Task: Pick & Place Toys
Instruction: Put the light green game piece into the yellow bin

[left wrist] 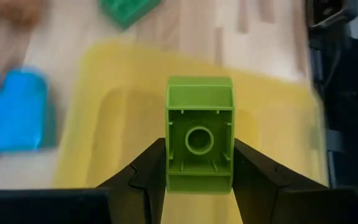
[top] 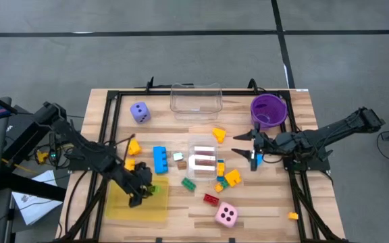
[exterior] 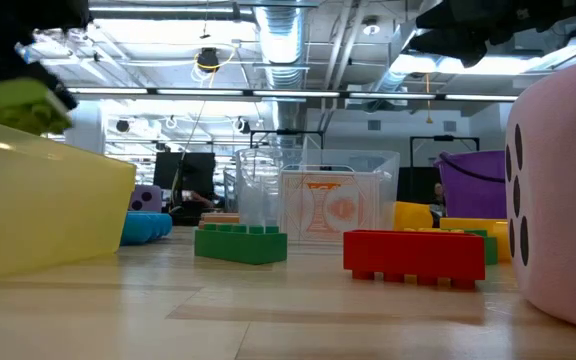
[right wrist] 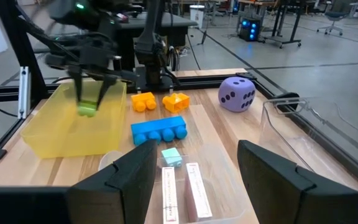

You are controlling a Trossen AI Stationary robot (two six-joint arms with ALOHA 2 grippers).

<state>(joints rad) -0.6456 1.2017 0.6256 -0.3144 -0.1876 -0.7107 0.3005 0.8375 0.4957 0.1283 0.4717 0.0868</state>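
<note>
My left gripper [top: 142, 187] is shut on a lime green brick [left wrist: 199, 140] and hangs over the yellow translucent tray [top: 134, 206] at the table's near left. In the right wrist view the brick [right wrist: 87, 109] is above the tray's inside. My right gripper [top: 238, 144] stands open above the table's right middle, its fingers pointing at a small clear box [top: 203, 159] and touching nothing. Loose toys lie on the wood: a blue brick [top: 160, 159], a red brick [top: 211, 199], a pink die [top: 226, 214] and a purple die [top: 139, 112]. My left gripper pinches the lime green brick between its two fingers, one on each of two opposite side walls [left wrist: 169, 155]. The fingers slant down from above. The brick's hollow underside faces the wrist camera. It is lifted clear, above the tray.
A larger clear box [top: 195, 99] and a purple round bowl [top: 268, 109] stand at the far edge. Yellow and orange pieces [top: 134, 146] lie just beyond the tray, with more yellow pieces [top: 231, 177] and a dark green brick [top: 188, 183] mid-table. A black frame [top: 107, 128] borders the table.
</note>
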